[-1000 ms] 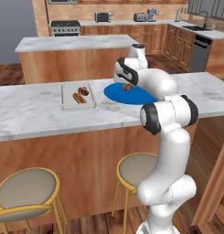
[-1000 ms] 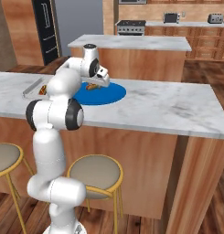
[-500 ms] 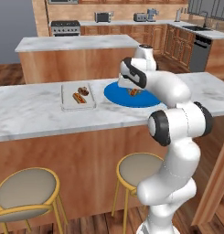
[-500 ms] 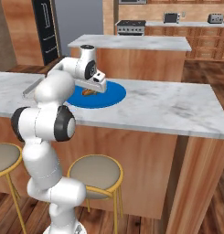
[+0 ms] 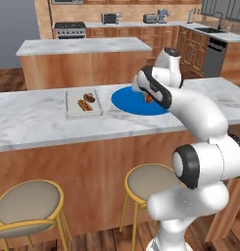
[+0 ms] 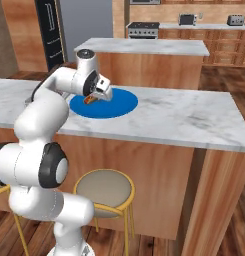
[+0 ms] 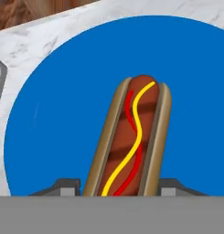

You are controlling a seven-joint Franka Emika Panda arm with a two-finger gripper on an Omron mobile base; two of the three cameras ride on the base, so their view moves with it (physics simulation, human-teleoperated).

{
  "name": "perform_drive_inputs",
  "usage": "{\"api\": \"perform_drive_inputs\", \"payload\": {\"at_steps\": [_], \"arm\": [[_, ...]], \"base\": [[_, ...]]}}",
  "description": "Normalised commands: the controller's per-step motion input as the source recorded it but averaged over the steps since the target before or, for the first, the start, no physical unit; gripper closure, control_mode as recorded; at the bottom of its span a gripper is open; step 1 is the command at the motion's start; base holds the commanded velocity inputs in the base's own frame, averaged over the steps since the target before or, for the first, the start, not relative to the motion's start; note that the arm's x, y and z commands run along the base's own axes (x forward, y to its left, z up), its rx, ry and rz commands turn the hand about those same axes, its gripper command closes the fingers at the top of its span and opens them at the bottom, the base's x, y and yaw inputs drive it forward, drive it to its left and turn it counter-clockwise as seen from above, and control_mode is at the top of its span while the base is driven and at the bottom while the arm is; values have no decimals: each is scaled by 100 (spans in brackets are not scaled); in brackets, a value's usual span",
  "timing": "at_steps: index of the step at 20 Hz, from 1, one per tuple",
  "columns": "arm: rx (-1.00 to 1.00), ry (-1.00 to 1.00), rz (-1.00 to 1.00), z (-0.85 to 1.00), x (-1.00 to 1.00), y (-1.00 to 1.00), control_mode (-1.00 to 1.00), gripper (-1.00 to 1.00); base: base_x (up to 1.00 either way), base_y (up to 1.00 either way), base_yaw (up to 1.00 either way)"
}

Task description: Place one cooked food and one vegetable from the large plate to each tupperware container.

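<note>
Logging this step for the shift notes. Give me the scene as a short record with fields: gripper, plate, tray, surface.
gripper: gripper low over the blue plate, fingertips either side of a hot dog; hot dog held up
plate: blue plate is empty beneath that hot dog
tray: tupperware container left of the plate, holding a hot dog and a brown piece
surface: marble counter

You've got a marble counter [image 5: 33,117] mid-frame, round stools [image 5: 26,206] lower left, second island [image 5: 82,46] behind, wood cabinets [image 5: 156,34] upper right, stove [image 5: 69,25] top.
</note>
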Motion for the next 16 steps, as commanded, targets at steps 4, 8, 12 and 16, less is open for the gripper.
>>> {"api": "perform_drive_inputs", "payload": {"at_steps": [4,8,12,16], "arm": [[0,-33,2,59,-37,1,-100,100],[0,-26,5,36,-27,0,-100,100],[1,-27,2,3,-34,2,-100,100],[0,-30,1,1,-20,19,-100,100]], "base": [[0,0,0],[0,0,0],[0,0,0],[0,0,0]]}}
